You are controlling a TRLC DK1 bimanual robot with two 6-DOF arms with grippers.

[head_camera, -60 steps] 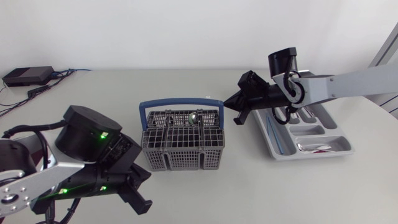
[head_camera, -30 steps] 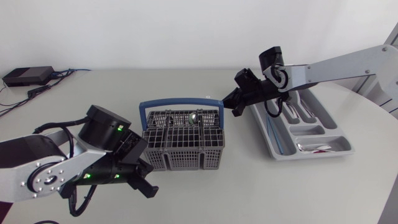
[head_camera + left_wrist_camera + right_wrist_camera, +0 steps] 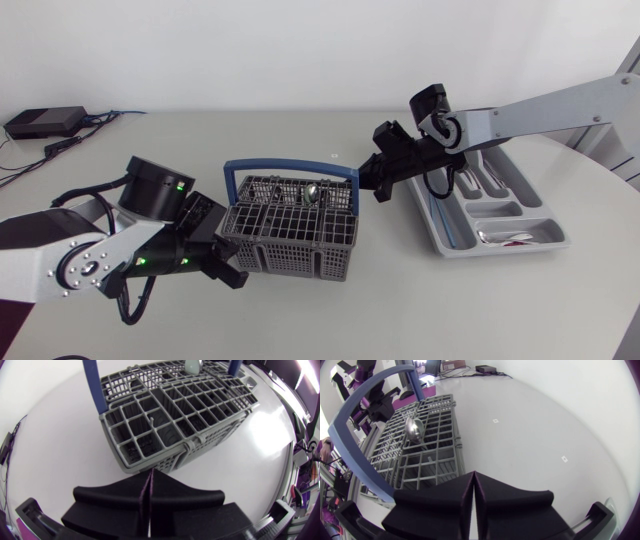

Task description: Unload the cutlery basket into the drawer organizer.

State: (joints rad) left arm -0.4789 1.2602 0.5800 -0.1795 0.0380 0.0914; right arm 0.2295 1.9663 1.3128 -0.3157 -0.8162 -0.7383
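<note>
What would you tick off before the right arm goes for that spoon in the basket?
1. Right gripper open for a grasp: not ok, its fingers are pressed together.
2. Spoon reachable: ok, its bowl stands above the basket grid.
3. Path clear: not ok, the blue handle arches upright over the basket.
4. Basket steadied: cannot tell; the left gripper, shut, is at its wall, but contact is unclear.
5. Drawer organizer has room: ok, one small compartment looks empty.
</note>
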